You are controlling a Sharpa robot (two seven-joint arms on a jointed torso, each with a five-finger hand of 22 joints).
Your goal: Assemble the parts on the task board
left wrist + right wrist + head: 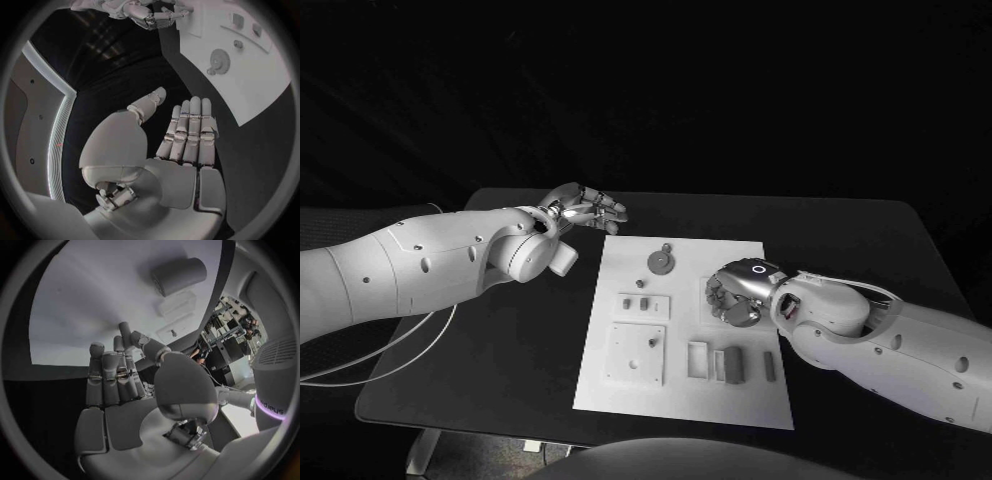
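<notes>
The white task board (pixel 679 395) lies in the middle of the black table. On it are a round disc part (pixel 661 262), two small pieces (pixel 643 303), a square plate (pixel 635 352) and upright blocks (pixel 728 364) near the front. My right hand (pixel 733 295) hovers low over the board's right middle with its fingers curled and a small grey cylindrical piece held between thumb and fingertips. Beyond those fingers lies a grey cylindrical part (pixel 179 275) on the board (pixel 94 300). My left hand (pixel 589 210) is off the board's back left corner, fingers straight and empty (pixel 187 135).
Black table (pixel 502 340) surrounds the board, with wide bare strips to the left and right. A white cable (pixel 387 355) loops under my left arm at the table's left edge. The left wrist view shows the disc part (pixel 219 61) and my right hand (pixel 147 12) at the board.
</notes>
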